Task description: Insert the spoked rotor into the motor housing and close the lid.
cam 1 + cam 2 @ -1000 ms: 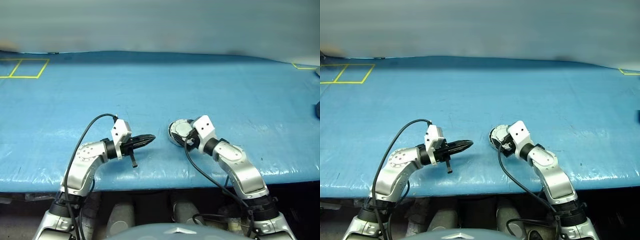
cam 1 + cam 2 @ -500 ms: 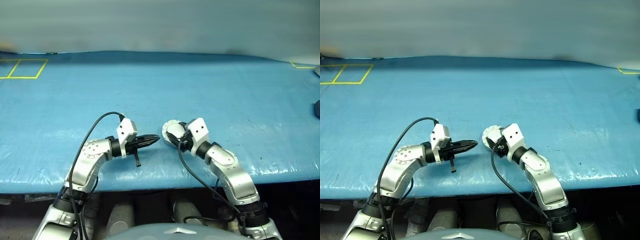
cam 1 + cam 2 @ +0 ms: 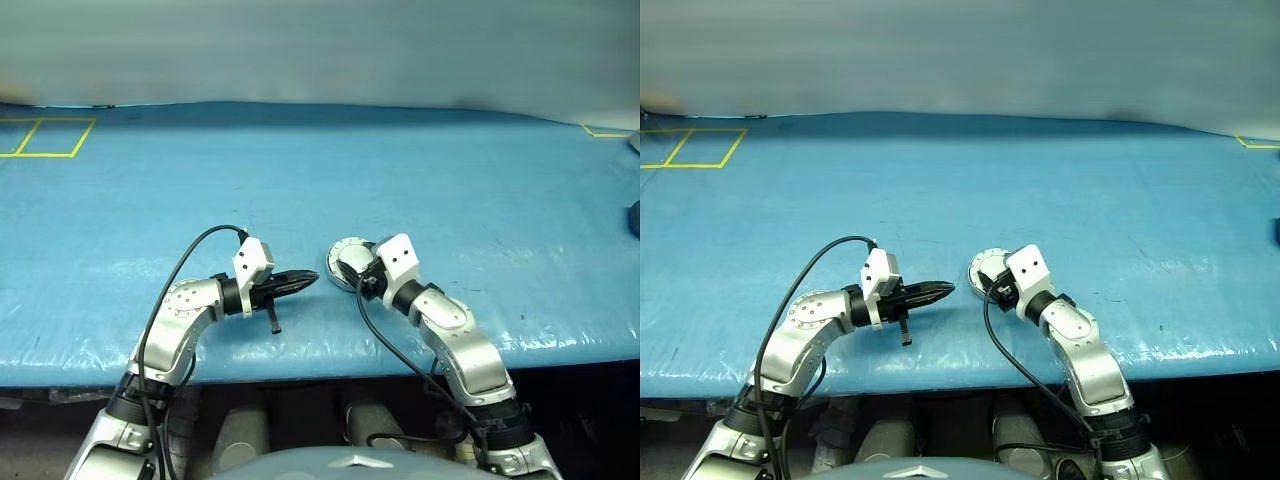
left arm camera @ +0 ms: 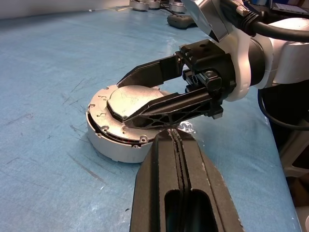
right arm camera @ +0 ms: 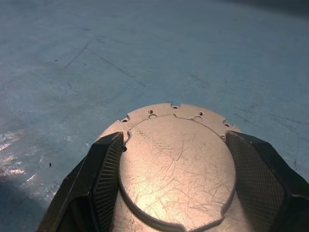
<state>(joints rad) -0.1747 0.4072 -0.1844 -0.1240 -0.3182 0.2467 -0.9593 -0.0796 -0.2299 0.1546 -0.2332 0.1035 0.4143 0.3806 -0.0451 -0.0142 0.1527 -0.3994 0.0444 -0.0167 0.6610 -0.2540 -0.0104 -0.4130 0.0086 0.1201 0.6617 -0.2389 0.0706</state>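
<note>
Motor housing (image 4: 118, 126) sits near the table (image 3: 450, 170) front edge w/ the lid (image 5: 176, 169) on top. Right gripper (image 4: 126, 99) has its fingers spread either side of the lid. Left gripper (image 3: 305, 279) is closed, empty, just beside the housing.

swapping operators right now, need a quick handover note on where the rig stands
Left gripper: shut, empty, pointing at the housing from just beside it, above the table.
Right gripper: jaws straddle the lid, one finger on each side; whether they press it I cannot tell.
Motor housing: stands on the blue table between the two grippers, with the plain grey lid on top.
Done: the lid looks seated on the housing. The rotor must be inside, but the lid hides it.
Left: check the lid is fully down, then back both grippers away.
</note>
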